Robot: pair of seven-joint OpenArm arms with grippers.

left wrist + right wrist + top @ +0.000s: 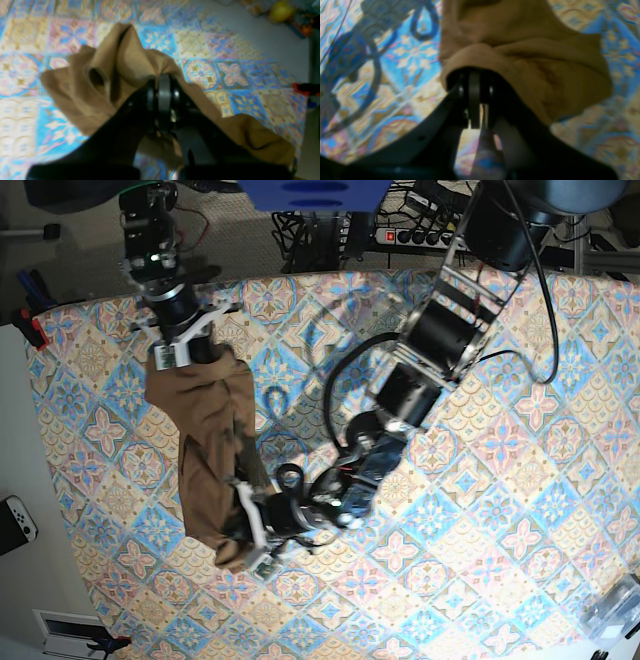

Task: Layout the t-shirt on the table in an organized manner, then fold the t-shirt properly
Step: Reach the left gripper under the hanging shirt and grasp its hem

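Stretching between them, the t-shirt (205, 450) is clamped by the left gripper (243, 532) and right gripper (183, 350) above the table (480, 480).

Pastel tile-patterned surface (480, 480), tan-brown t-shirt (205, 450) held up bunched lengthwise over its left part, clear plastic item (612, 612) at the near right corner

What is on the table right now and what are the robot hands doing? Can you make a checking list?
Surface: table covered in pastel tile-pattern cloth.
Job's things: t-shirt, tan-brown, bunched and stretched between both grippers.
Clutter: clear plastic item at the near right corner of the table.
Grippers: left gripper shut on the t-shirt; right gripper shut on the t-shirt.
Cables: black cables loop along the left arm.
Surroundings: power strip and game controller on the floor.
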